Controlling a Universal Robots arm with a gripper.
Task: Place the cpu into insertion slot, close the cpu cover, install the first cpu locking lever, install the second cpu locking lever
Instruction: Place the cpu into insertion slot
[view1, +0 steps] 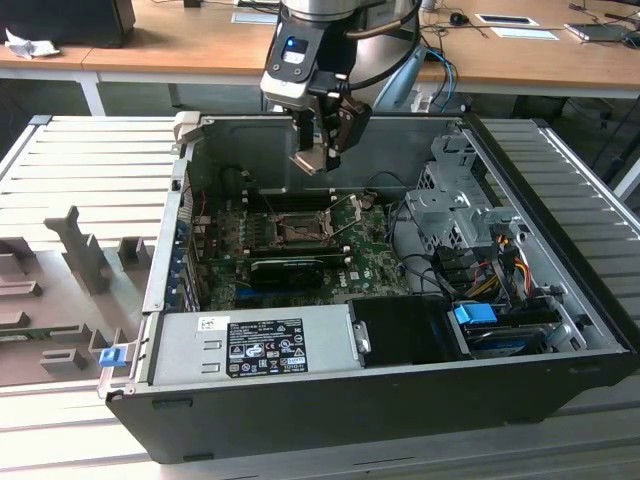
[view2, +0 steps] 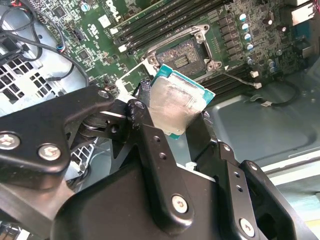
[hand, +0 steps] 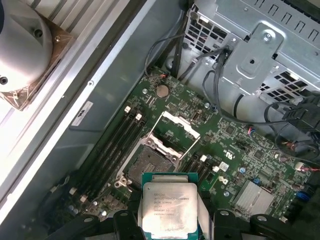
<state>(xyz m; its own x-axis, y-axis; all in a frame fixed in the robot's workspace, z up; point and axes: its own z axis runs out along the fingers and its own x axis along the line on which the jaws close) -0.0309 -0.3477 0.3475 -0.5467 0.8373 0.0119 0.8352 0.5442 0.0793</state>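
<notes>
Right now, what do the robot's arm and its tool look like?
The arm is round and silver-grey. A pale box with a small blue light sits above the black tool. Its fingers are flat black linked bars, fastened with silver screws.

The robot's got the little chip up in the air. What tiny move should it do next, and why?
Probably ease it slowly down toward the socket. The gripper holds the cpu well above the board. The empty socket lies open below it. The cpu cover is swung up out of the way, so nothing seems to block the path.
</notes>
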